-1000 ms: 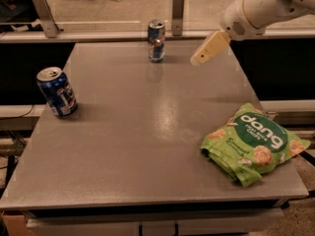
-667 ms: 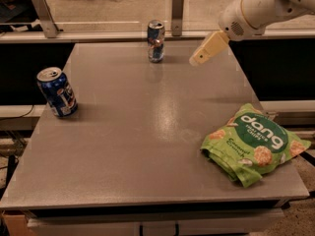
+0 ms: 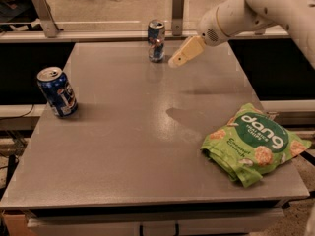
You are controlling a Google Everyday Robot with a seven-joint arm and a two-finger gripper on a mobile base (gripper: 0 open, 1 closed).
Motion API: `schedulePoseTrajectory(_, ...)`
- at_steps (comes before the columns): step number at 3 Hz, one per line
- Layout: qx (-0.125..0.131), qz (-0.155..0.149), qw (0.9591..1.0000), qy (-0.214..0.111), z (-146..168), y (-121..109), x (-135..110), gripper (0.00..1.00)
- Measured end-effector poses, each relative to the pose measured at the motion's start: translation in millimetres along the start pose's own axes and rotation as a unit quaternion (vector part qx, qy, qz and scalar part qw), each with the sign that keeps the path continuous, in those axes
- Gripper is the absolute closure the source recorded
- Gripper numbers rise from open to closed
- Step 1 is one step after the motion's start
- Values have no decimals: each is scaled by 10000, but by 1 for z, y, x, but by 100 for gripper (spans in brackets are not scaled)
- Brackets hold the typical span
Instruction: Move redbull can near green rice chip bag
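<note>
Camera view shows the tool (image 3: 177,59) at the far side of the table (image 3: 138,132), hanging above the surface just right of the redbull can (image 3: 156,42) and angled down and left toward it. Compared with a second ago, the tool has slid left: it was well clear of the can then, out toward the table's right edge, and now its tip sits close beside the can, though a gap is visible between them. Nothing else has shifted. The redbull can stands upright at the far edge of the table, the dark blue can (image 3: 58,92) stands upright near the left edge, and the green rice chip bag (image 3: 253,142) lies flat at the near right corner.

Whether the tool is open or closed I cannot tell, as it reads as a single pale wedge from this angle. It has hold of nothing, since it is apart from the can.

For the task, this looks like the approach phase: the white arm (image 3: 246,11) is closing in on the right target, not the wider blue can. The can is not yet grasped and is well apart from the bag, so the whole carry across the table remains. A slim upright can is likely to tip if nudged from the side
</note>
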State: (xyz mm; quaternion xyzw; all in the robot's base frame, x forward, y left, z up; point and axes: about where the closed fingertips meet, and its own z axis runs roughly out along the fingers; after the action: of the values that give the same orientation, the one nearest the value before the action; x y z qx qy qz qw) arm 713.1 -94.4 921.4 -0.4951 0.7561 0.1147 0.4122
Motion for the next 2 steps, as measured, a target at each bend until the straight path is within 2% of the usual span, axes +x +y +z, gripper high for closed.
schedulePoseTrajectory(1,-178,236,9987,-425,51,-4,-4,0)
schedulePoseTrajectory(2,-152,377,9965,-736,87,-10,-6,0)
